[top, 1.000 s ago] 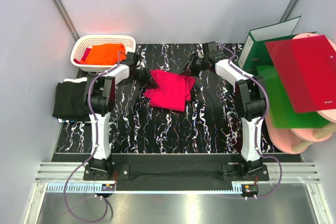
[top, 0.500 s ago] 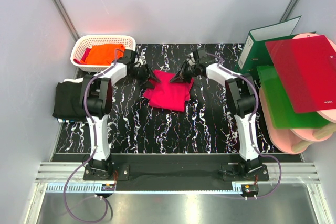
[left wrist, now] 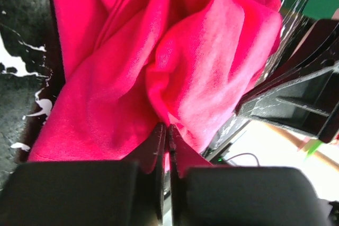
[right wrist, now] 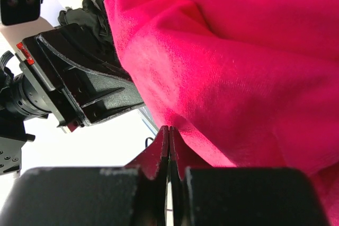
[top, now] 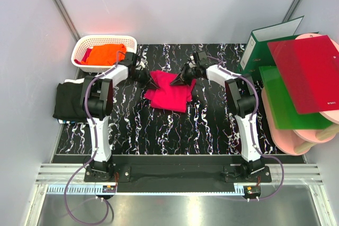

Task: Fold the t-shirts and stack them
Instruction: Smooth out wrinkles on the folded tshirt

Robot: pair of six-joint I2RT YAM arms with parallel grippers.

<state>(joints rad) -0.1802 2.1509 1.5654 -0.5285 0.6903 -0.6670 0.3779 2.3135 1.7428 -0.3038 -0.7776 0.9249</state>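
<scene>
Black jaws of my left gripper point(top: 150, 81) are pressed together, pinching a fold at the far left corner of the crimson-pink soft cloth t-shirt point(top: 170, 95). That shirt lies bunched on the black white-veined marbled tabletop point(top: 159, 130), between my two arms. Its long axis runs from the far edge toward my bases, the near end slanting a little right. My right gripper point(top: 179, 79) is clamped tight on the shirt's far right corner.

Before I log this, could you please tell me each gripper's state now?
Left gripper: closed, pinching the crimson-pink t-shirt.
Right gripper: closed on the same t-shirt.
</scene>
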